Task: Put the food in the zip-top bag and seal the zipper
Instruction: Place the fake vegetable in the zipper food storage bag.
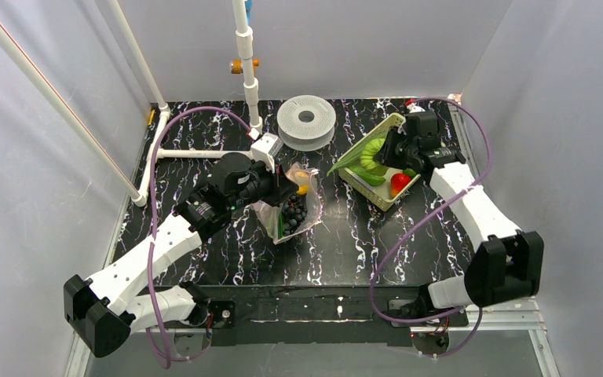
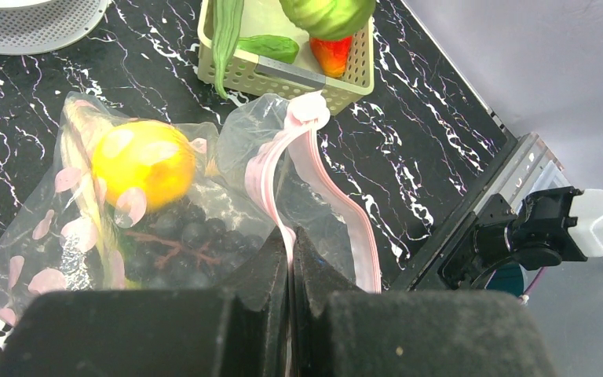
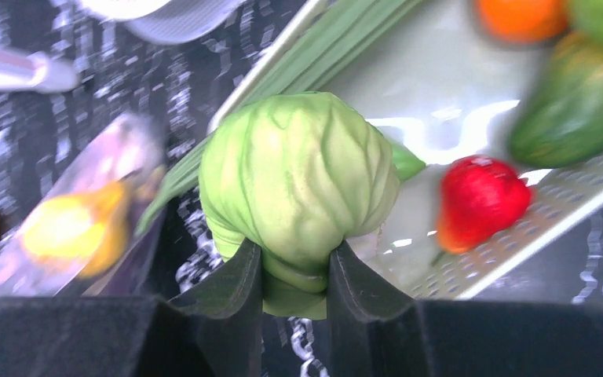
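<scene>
Fingers [image 3: 232, 294] of the right gripper [image 3: 295, 263] pinch the pale green round head [image 3: 298, 173] at its base. Left gripper [image 2: 290, 247] is pressed onto the zipper [image 2: 267, 169]; the zip-top bag [image 2: 55, 236] lies beyond its tips. Hold the mouth wide; release well inside.

Top view looks down on whole tabletop [image 1: 345, 243]; both wrist views close, low, sharing basket [image 2: 283, 78] and zip-top bag [image 2: 243, 149]
</scene>
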`<act>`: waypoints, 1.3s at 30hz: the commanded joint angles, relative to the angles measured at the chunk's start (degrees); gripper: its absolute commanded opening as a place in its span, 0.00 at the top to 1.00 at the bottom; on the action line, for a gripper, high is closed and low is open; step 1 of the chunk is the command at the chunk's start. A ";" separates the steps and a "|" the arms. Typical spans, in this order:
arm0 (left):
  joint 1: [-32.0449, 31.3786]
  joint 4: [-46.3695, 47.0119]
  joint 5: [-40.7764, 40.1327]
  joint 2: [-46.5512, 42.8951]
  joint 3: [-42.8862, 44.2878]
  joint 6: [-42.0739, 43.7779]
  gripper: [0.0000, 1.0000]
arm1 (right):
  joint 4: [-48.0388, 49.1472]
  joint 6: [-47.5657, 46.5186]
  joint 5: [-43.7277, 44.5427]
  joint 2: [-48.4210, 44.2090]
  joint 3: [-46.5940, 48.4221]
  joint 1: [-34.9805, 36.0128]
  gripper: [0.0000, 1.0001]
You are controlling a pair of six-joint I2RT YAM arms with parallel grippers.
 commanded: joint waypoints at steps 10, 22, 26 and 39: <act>0.00 1.57 1.01 0.05 2.21 -0.33 1.00 | 9.60 7.26 -47.64 -14.87 -11.52 1.35 0.99; 0.03 1.69 1.54 -0.03 2.30 -0.50 1.00 | 21.46 13.60 -61.21 -25.08 -18.31 7.03 0.99; -0.05 1.99 1.91 -0.50 2.04 -1.00 1.00 | 30.72 17.56 -58.78 -21.62 -18.93 15.11 0.99; 0.02 3.00 1.49 -2.68 1.29 -1.03 1.00 | 34.98 20.68 -39.26 -10.58 -20.30 20.24 0.99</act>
